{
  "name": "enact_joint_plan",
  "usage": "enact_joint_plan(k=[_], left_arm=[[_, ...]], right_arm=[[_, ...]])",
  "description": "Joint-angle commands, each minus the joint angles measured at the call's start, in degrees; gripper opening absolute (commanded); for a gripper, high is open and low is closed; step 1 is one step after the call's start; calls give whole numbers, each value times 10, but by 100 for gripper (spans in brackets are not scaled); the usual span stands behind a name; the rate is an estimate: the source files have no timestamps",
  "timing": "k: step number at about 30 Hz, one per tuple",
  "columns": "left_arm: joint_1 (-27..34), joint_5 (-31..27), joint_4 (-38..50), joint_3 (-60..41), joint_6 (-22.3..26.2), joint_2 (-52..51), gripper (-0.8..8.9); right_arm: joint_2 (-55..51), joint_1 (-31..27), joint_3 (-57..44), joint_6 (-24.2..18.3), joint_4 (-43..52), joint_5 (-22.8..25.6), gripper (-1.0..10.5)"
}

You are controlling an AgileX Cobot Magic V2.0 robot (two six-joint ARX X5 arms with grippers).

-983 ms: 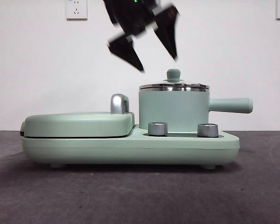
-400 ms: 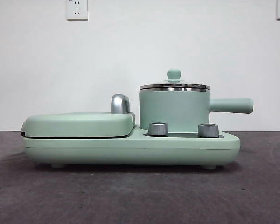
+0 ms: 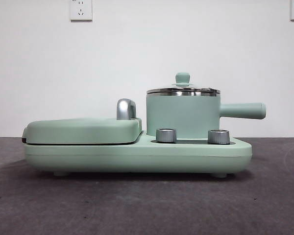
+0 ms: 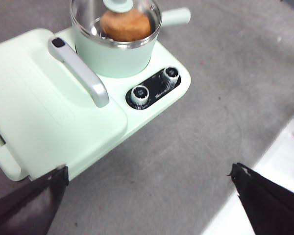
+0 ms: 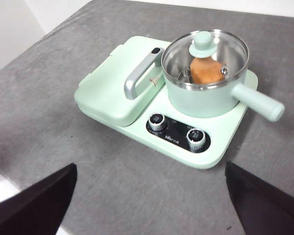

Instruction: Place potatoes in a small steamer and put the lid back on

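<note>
Gone from the front view is the dark gripper that hung blurred above the pot a second ago; half a second ago it had already left, and nothing else has shifted. At the middle of the grey tabletop sits a mint-green cooking appliance, with a flat griddle cover and chrome handle on one side and two dials at the front. On its other side stands the small steamer, its straight handle pointing away from the griddle. Resting level on the steel rim is the lid, knob upward. Through the glass, the potato lies inside the pot. Both arms are pulled back high above the scene: the left gripper and the right gripper each show their jaws spread wide apart, holding nothing. Judging from this, the task looks finished, with the potato loaded, the lid seated, and nothing left beyond keeping the arms clear.
</note>
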Motion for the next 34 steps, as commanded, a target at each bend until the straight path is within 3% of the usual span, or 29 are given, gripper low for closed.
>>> enact_joint_plan(k=[1, 2, 3, 4, 5, 6, 7, 25, 29, 34], left_arm=[[-3, -3, 38, -34, -21, -39, 577], [-3, -5, 43, -44, -24, -51, 530], [-3, -7, 44, -54, -24, -64, 367], [-3, -11, 41, -59, -23, -72, 208], [-3, -12, 37, -61, -20, -76, -30], [-3, -15, 35, -61, -21, -81, 37], [-3, -16, 33, -61, -22, -84, 6], [9, -17, 47, -75, -31, -98, 6], [68, 3, 180, -180, -31, -150, 6], [192, 14, 380, -401, -31, -312, 6]], right_arm=[[15, 4, 5, -22, 18, -3, 480], [18, 4, 5, -27, 20, -7, 472], [24, 4, 5, -34, 21, -14, 406], [28, 4, 5, -34, 20, -17, 254], [32, 4, 5, -34, 19, -20, 103], [38, 4, 5, -36, 19, -26, -1], [41, 4, 5, -36, 19, -26, 31], [49, 4, 5, -36, 19, -26, 24], [49, 4, 5, -36, 19, -26, 24], [49, 4, 5, -36, 19, -26, 24]])
